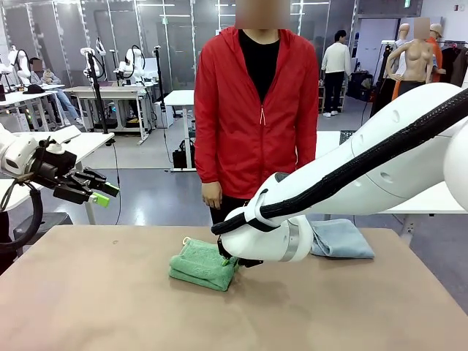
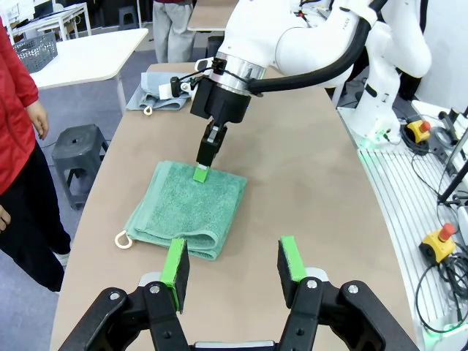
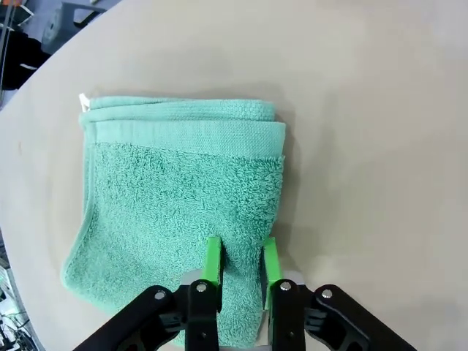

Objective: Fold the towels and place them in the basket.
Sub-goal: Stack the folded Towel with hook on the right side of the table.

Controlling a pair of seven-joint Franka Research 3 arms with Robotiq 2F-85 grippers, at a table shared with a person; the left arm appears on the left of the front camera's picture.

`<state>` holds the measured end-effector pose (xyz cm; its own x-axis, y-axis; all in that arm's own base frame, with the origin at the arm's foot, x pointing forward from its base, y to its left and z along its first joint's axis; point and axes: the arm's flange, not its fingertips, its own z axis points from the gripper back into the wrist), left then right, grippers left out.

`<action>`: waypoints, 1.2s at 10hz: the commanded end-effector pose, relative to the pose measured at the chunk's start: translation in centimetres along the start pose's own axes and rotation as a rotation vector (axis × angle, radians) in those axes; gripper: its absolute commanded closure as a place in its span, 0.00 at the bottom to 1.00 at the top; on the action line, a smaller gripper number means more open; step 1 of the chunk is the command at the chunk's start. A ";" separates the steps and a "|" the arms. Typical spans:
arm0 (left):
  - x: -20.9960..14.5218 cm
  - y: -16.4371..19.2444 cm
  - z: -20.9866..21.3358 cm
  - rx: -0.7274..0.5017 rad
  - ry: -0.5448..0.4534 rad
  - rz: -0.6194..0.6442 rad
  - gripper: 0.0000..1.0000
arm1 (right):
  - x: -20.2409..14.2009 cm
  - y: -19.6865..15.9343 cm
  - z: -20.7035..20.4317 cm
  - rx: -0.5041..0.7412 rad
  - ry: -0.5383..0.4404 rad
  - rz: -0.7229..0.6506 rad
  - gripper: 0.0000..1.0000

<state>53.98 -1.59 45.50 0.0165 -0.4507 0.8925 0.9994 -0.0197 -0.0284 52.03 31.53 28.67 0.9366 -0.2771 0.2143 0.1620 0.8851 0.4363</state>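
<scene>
Green towel [image 2: 186,208] lies folded mid-surface [image 1: 110,307], fold running along its long side. Right hand [image 3: 240,265] sits at the towel's edge, fingers pinched narrowly on a strip of terry. Left hand [image 2: 232,267] hangs released, clear of the towel. Grey-blue towel [image 1: 340,238] lies beyond the green one, behind the right arm; right arm nearer both.

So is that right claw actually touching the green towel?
Touching. In the left wrist view the right gripper has its green fingertip pressed on the green towel; the right wrist view shows its pads against the cloth.
</scene>
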 end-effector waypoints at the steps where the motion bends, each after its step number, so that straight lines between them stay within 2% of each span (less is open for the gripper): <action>1: 0.3 0.1 0.1 -0.010 -0.003 0.010 0.37 | 0.3 -0.1 -0.6 0.015 -0.010 0.026 0.75; 2: 0.3 0.1 0.1 -0.010 -0.003 0.010 0.37 | 0.2 -0.1 -0.6 0.013 -0.006 0.034 1.00; 3: 0.3 0.1 0.1 -0.010 -0.003 0.010 0.37 | 0.2 -0.1 -0.6 0.004 -0.003 0.048 0.95; 4: 0.3 0.1 0.1 -0.010 -0.003 0.010 0.37 | 0.1 0.0 -0.5 -0.005 -0.006 0.063 1.00; 6: 0.3 0.1 0.1 -0.010 -0.003 0.010 0.37 | 0.2 0.3 -0.5 -0.014 -0.026 0.082 1.00; 10: 0.3 0.1 0.1 -0.010 -0.003 0.010 0.37 | 0.0 0.0 -0.1 -0.005 -0.001 0.049 1.00; 11: 0.3 0.1 0.1 -0.010 -0.003 0.010 0.37 | 0.0 0.0 -0.1 -0.006 -0.002 0.054 0.95; 12: 0.3 0.1 0.1 -0.010 -0.003 0.010 0.37 | -0.3 0.3 0.3 -0.014 -0.026 0.103 0.95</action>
<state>53.98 -1.59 45.50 0.0165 -0.4507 0.8925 0.9994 -0.0197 -0.0284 52.01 31.65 28.70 0.9439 -0.2225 0.2439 0.1054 0.9032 0.4161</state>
